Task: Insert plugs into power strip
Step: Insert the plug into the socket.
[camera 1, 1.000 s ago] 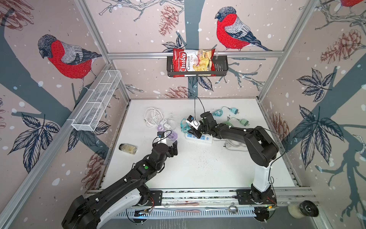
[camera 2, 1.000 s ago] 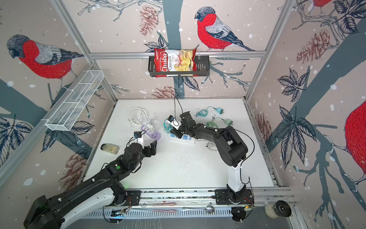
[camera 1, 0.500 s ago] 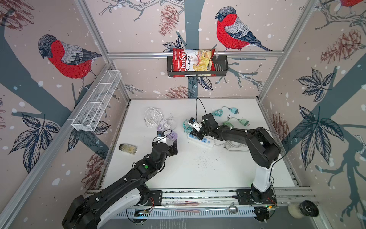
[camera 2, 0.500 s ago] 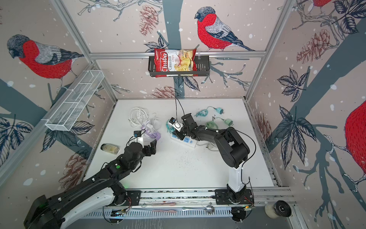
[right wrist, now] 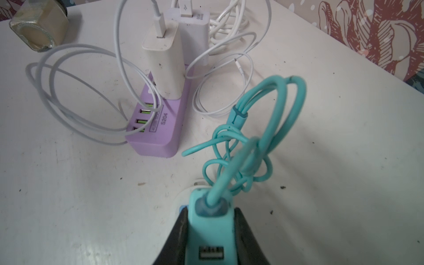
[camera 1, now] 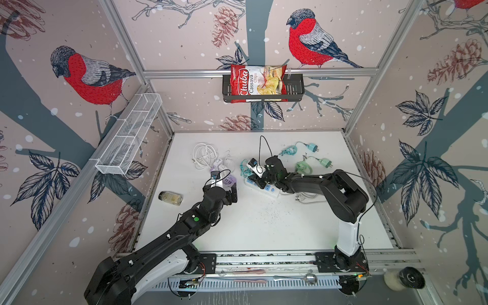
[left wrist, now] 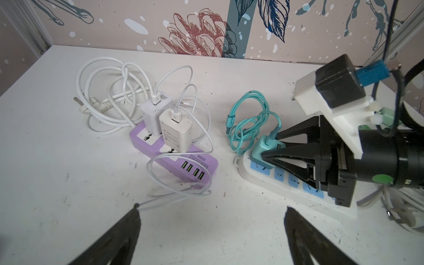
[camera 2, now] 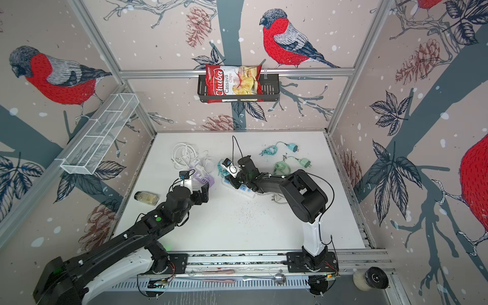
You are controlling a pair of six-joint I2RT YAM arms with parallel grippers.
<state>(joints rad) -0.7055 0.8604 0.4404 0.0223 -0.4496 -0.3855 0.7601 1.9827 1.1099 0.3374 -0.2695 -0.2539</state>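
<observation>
A teal plug (right wrist: 210, 231) is clamped between my right gripper's (right wrist: 210, 231) jaws, which are shut on it. In the left wrist view this teal plug (left wrist: 263, 146) stands on the end socket of the white power strip (left wrist: 296, 183), its coiled cable (left wrist: 247, 124) trailing beside it. Two white plugs (left wrist: 176, 130) stand in a purple power strip (left wrist: 183, 160). My left gripper (left wrist: 212, 207) is open over bare table near the purple strip, holding nothing. In both top views another teal plug (camera 1: 312, 146) and a mint green plug (camera 1: 327, 163) lie loose at the back right.
A small glass jar (camera 1: 170, 197) lies by the left wall. Loops of white cable (left wrist: 110, 91) spread behind and around the purple strip. A grey-white cord (camera 1: 306, 196) bunches under my right arm. A white wire basket (camera 1: 129, 137) and a chips bag (camera 1: 257, 83) hang on the walls.
My right gripper has shifted slightly over the white strip with the teal plug still in it. My left gripper has barely moved and stays open.
</observation>
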